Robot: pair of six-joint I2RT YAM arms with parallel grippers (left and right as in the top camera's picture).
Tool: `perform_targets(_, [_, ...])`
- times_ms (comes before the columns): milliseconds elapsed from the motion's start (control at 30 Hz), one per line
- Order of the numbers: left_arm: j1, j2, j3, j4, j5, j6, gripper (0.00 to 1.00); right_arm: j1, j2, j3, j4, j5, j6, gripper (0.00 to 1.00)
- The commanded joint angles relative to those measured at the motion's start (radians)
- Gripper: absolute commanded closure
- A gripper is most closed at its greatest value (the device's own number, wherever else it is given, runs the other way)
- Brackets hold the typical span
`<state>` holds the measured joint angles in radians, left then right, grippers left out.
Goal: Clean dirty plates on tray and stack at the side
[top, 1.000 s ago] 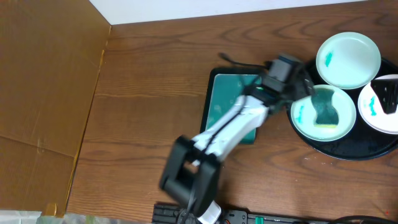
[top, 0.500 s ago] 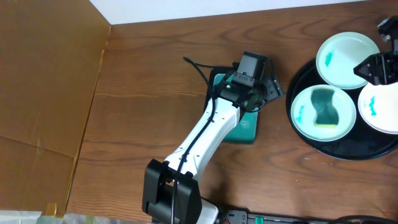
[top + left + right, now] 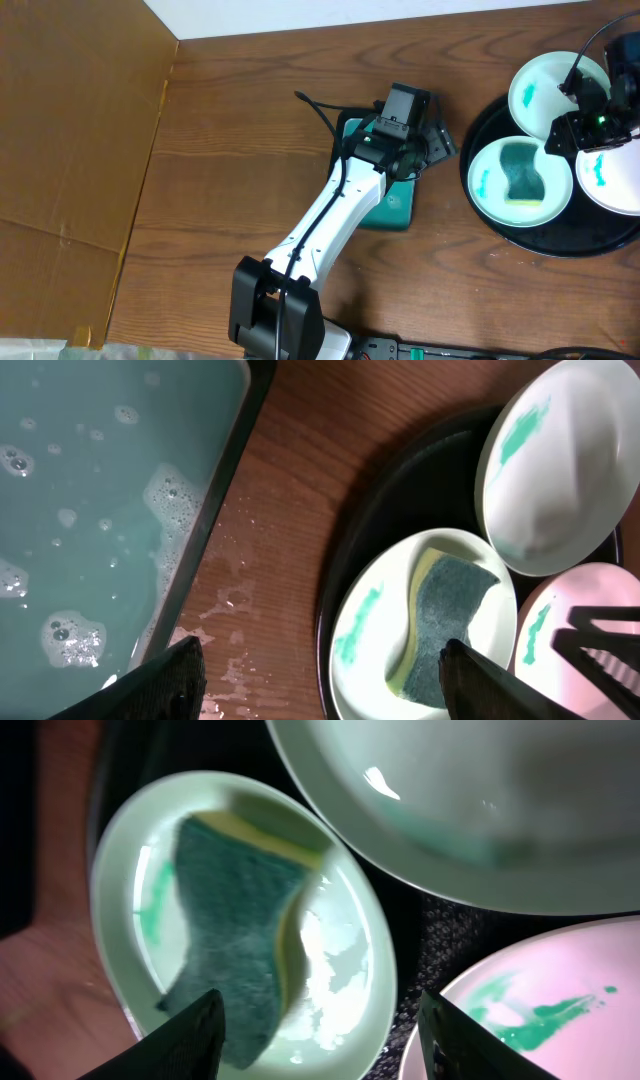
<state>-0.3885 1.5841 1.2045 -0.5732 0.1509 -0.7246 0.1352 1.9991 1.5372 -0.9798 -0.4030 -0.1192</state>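
A round black tray sits at the 3 o'clock side of a wooden desk, carrying all three white plates. They lie side by side rather than stacked, and each is marked with a turquoise smear. One plate lies at the tray's 12 o'clock, overlapping the raised rim. A second plate, at 9 o'clock, holds a sponge with its green scouring face up and a yellow layer beneath, bent in a shallow curve. The third plate is at 3 o'clock and is partly cut off by the overhead frame's edge. The three rims crowd close together. The right fingers hover above the spot where the plates meet, spread wide and holding nothing; from the right wrist the sponge shows just below them. The left fingers are likewise wide apart and empty, poised over the 3 o'clock end of a small rectangular teal tray. That tray lies near mid-desk, at the black tray's 9 o'clock, with a strip of bare wood between the two. It holds cloudy teal water dotted with bubbles. Water drops glisten on the wood just beside its dark edge. The white left arm reaches in from the desk's 6 o'clock edge, and brown cardboard lines the 9 o'clock side.
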Motion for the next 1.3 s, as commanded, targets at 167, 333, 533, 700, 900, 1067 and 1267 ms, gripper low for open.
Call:
perform_targets(167, [0.004, 0.004, -0.006, -0.002, -0.013, 0.017, 0.24, 0.023, 0.082, 0.013, -0.003, 0.055, -0.089, 0.42])
perform_targets(333, [0.004, 0.004, -0.006, -0.002, -0.013, 0.017, 0.25, 0.042, 0.127, 0.013, 0.016, 0.059, -0.122, 0.43])
perform_targets(533, [0.004, 0.004, -0.006, -0.003, -0.013, 0.017, 0.25, 0.046, 0.148, 0.013, 0.014, 0.119, -0.121, 0.44])
perform_targets(700, [0.002, 0.004, -0.006, -0.003, -0.012, 0.017, 0.25, 0.046, 0.148, 0.013, -0.024, 0.167, -0.12, 0.52])
perform_targets(900, [-0.039, 0.006, -0.006, -0.002, -0.012, 0.018, 0.25, 0.046, 0.148, 0.013, -0.08, 0.166, -0.076, 0.65])
perform_targets(1067, [-0.093, 0.04, -0.006, 0.021, -0.005, 0.017, 0.34, 0.05, 0.148, 0.013, -0.079, 0.167, -0.054, 0.76])
perform_targets(1267, [-0.17, 0.134, -0.006, 0.109, 0.058, 0.017, 0.34, 0.05, 0.148, 0.013, -0.071, 0.166, -0.023, 0.88])
